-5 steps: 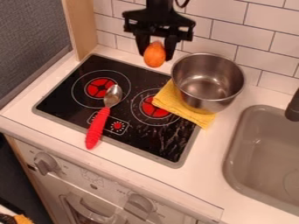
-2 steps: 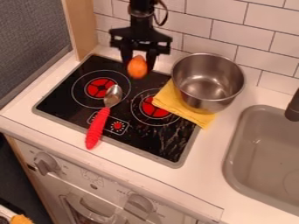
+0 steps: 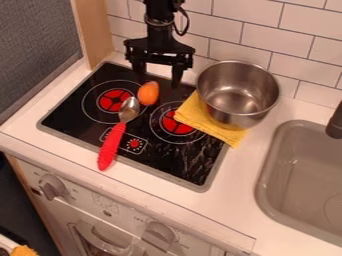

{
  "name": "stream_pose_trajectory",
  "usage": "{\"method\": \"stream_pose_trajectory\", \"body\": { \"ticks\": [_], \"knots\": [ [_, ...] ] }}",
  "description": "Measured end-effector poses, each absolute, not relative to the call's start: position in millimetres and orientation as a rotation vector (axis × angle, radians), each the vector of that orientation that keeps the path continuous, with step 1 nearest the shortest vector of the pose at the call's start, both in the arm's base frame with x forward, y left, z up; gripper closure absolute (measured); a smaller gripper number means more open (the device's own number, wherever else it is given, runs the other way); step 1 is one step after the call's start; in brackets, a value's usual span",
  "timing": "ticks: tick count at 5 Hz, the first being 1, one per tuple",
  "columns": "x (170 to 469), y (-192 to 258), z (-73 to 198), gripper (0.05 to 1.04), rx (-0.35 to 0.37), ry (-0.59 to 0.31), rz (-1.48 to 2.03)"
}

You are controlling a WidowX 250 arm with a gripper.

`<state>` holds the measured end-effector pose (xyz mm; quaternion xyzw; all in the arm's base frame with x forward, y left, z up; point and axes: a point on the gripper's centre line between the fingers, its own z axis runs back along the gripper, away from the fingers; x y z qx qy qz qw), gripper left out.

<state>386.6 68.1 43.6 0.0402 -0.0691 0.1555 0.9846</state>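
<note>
Orange, egg-shaped item (image 3: 148,93) has dropped from between the gripper's fingers since the earlier frame and now sits lower, over the black cooktop (image 3: 87,97). Gripper (image 3: 158,78) is found spread wide, its fingers parted and pinching nothing, above and behind the item. Assessment: the item has been released and is no longer carried; it appears to rest on the cooktop, between the two burner markings. Just beside it lies the metal bowl of a red-handled spoon (image 3: 111,146); whether the two touch cannot be determined. Further out, a steel pot (image 3: 238,95) stands upright, partly over a folded yellow cloth (image 3: 212,127) that overlaps the right burner marking. Count on inspection: one gripper, one orange item, one spoon, one pot, one yellow cloth, one cooktop with two large red burner markings and one small red dial marking, one sink (image 3: 300,175), one faucet (image 3: 335,122) partly in frame, and two knobs on the front panel below. One yellow-orange object (image 3: 24,251), cut off at the lower left edge, is not identifiable.
</note>
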Motion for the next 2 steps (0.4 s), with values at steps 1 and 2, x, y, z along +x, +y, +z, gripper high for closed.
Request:
{"method": "stream_pose_trajectory", "body": {
  "ticks": [1,2],
  "knots": [
    [389,66,53,0.079,0.068,-0.167,0.293],
    [390,64,82,0.083,0.055,-0.225,0.262]
  ]
}}
